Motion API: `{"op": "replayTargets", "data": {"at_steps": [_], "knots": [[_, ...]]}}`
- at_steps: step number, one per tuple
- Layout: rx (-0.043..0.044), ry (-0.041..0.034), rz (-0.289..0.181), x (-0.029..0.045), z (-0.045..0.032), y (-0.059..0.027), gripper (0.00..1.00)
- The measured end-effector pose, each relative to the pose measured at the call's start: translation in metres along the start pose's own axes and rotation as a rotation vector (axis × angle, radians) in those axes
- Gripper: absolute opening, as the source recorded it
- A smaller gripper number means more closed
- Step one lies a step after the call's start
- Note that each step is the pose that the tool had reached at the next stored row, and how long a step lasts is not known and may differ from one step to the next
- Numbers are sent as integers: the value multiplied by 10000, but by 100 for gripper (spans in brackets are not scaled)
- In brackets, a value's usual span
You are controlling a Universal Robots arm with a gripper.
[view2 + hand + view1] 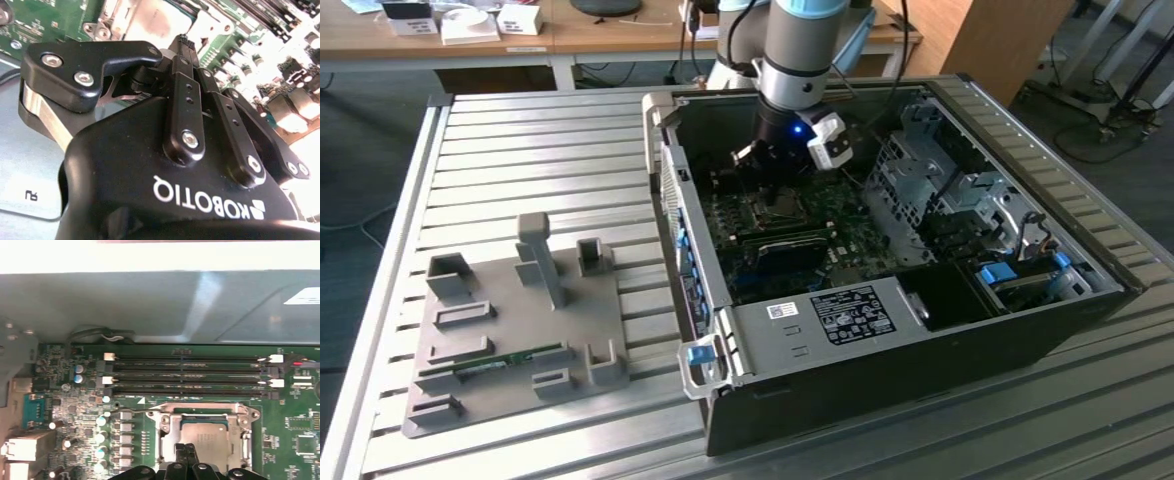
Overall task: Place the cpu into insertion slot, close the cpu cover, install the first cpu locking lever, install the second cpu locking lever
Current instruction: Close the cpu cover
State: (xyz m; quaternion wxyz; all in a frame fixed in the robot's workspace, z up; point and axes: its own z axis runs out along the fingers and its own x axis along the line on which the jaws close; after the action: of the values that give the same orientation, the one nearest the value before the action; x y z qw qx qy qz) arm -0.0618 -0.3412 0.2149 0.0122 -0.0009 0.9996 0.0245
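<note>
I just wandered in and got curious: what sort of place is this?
Most likely a robotics lab or test workshop. A robot arm reaches into an open desktop computer case on a slatted aluminium table, a grey parts fixture lies beside it, and wooden desks stand behind.

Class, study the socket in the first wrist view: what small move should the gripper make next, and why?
Probably a short nudge of the gripper toward the thin lever rod beside the cpu cover. The cpu already sits inside the cover's window, the cover seemingly down around it, and the gripper is shut at the cover's edge. Whether the rod is latched cannot be told.
</note>
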Motion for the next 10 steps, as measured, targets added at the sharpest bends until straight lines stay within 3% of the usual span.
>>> {"op": "replayTargets", "data": {"at_steps": [4, 10], "knots": [[0, 0, -1, -71, 1, 0, 11], [0, 0, 0, -119, 3, 0, 11]]}}
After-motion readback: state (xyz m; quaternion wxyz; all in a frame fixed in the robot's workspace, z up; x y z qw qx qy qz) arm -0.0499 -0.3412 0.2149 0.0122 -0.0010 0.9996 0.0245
